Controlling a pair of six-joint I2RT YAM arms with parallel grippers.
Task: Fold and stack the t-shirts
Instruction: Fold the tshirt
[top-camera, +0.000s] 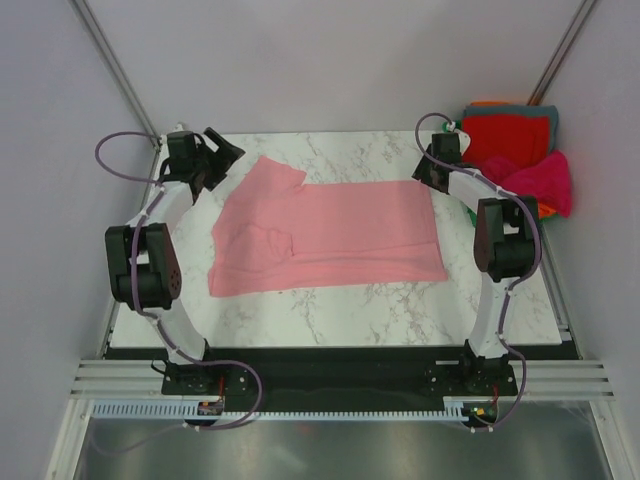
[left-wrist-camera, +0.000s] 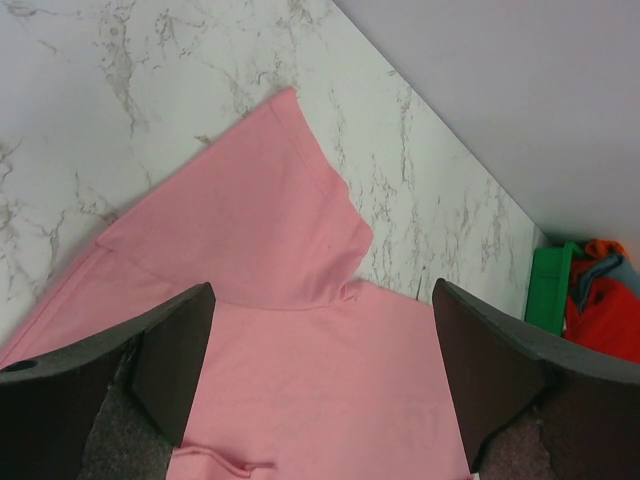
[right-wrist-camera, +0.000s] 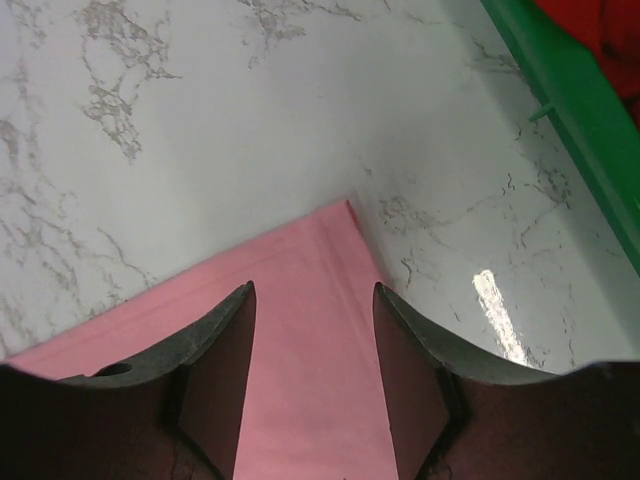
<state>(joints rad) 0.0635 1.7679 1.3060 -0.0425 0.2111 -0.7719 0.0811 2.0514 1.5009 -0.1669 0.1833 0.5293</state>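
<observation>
Salmon-pink t-shirt (top-camera: 340, 235): spread flat mid-table, sleeve jutting out at far-left corner.
Left gripper (left-wrist-camera: 322, 290): jaws spread wide, empty, poised over the shirt's far-left sleeve.
Right gripper (right-wrist-camera: 313, 290): jaws parted, nothing pinched, above the shirt's far-right corner; contact with cloth unclear.
Marble table (top-camera: 350, 310): white, grey-veined, under the shirt.
Green bin (right-wrist-camera: 570, 90): beyond the shirt's far-right corner, apart from it.
Other t-shirts (top-camera: 510, 140): red, magenta, orange, teal-grey, heaped at the bin, right of the shirt.
</observation>
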